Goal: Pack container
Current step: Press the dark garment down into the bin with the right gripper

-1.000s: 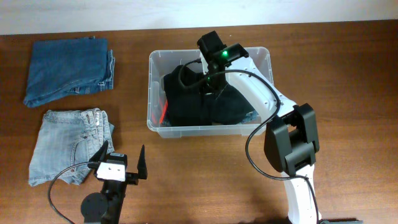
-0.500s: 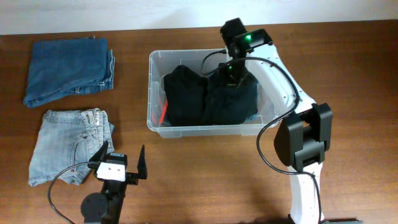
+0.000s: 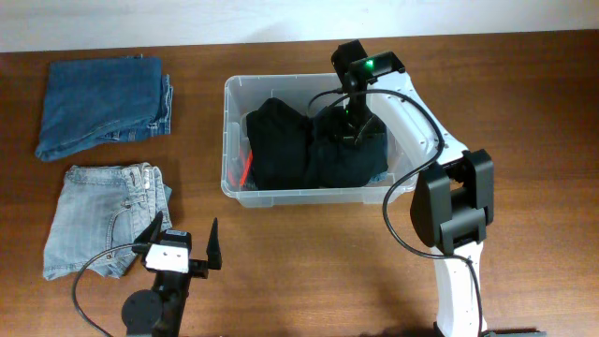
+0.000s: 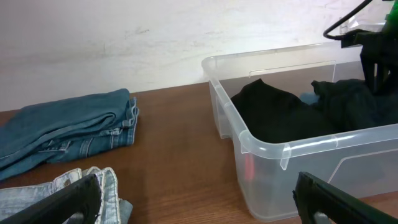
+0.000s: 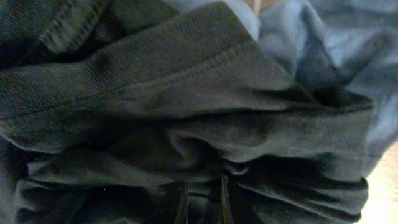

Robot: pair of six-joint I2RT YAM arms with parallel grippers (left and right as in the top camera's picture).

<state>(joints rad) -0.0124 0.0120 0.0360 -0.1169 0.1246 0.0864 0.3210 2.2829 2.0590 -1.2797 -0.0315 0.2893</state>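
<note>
The clear plastic container point(image 3: 227, 140) stands at the table's centre back, with black clothing point(image 3: 281, 140) filling it. My right gripper point(image 3: 351, 131) is down inside its right half, fingers nearly together and pinching a fold of the black garment point(image 5: 186, 106). In the right wrist view the fingertips point(image 5: 202, 202) are sunk in the dark cloth, and lighter blue fabric point(image 5: 323, 50) shows under it. My left gripper point(image 3: 184, 245) is open and empty, at the table's front left. In the left wrist view point(image 4: 199, 205) it faces the container point(image 4: 261, 146).
Folded dark blue jeans point(image 3: 103, 105) lie at the back left. Light blue denim shorts point(image 3: 103, 220) lie in front of them, just left of my left gripper. A red item point(image 3: 245, 171) shows at the container's left inner wall. A pale wall bounds the table's far edge.
My right gripper carried the black garment from the container's middle to its right half. The cloth lies about as wide as before. The left arm has not moved.
</note>
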